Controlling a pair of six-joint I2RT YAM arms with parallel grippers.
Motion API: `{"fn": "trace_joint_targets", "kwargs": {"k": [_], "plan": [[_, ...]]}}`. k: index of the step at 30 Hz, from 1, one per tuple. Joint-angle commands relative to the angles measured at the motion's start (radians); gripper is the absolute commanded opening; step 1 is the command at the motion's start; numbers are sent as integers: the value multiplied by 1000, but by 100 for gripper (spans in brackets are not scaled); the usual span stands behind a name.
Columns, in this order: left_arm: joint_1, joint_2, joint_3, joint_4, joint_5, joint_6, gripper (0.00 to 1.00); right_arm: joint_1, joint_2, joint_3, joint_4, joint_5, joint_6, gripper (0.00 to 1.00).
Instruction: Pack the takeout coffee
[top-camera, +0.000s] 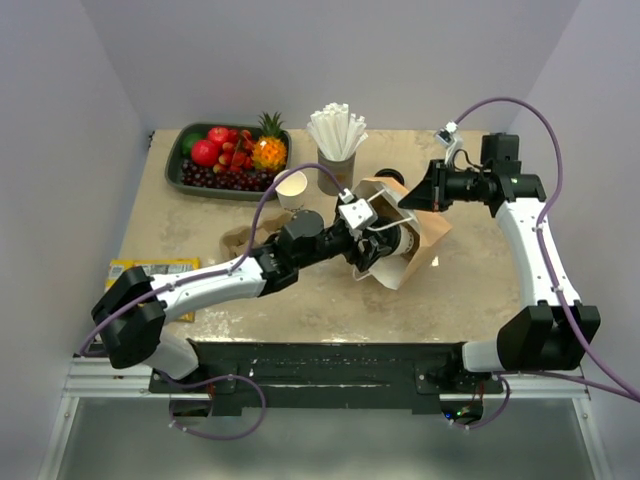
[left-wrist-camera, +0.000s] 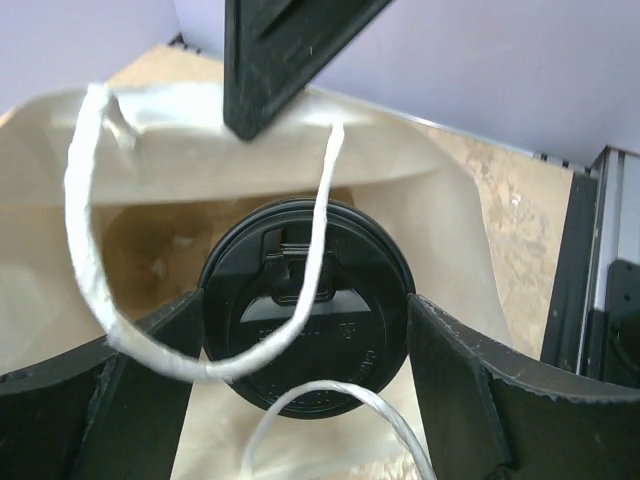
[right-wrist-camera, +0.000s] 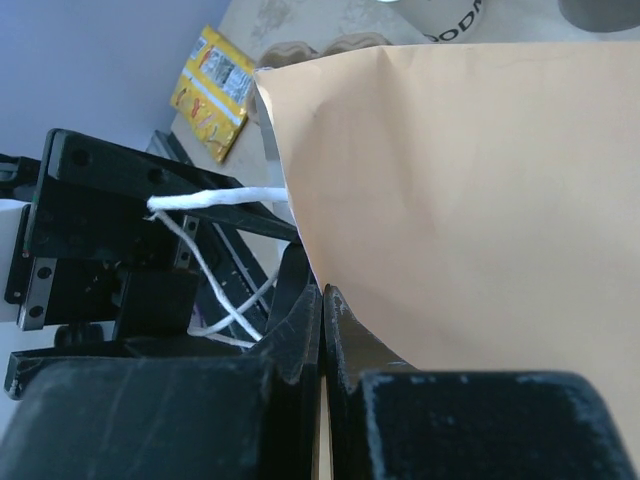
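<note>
The takeout coffee, its round black lid facing the camera, sits between the fingers of my left gripper, which press on both sides of the lid. It is in the mouth of a tan paper bag held up at a tilt. White string handles loop across the lid. My right gripper is shut on the bag's upper rim and holds the mouth open; its finger shows at the top of the left wrist view. In the top view my left gripper reaches into the bag from the left.
A green tray of fruit stands at the back left. A grey cup of white straws, a white paper cup and a black lid stand behind the bag. A brown pulp carrier and a yellow snack packet lie left.
</note>
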Motion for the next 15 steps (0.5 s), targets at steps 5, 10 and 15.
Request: {"fn": "trace_joint_targets", "kwargs": {"k": [5,10,15], "plan": [[-32,113,49,241,-69,-5,53,0,-22,-15,-58,-90,-14,0],[-58,166,44,278,-101,28,52,0,-7,1,-63,-95,-2,0],[-77,207,44,338,-164,75,51,0,-4,-5,-86,-92,-4,0]]}}
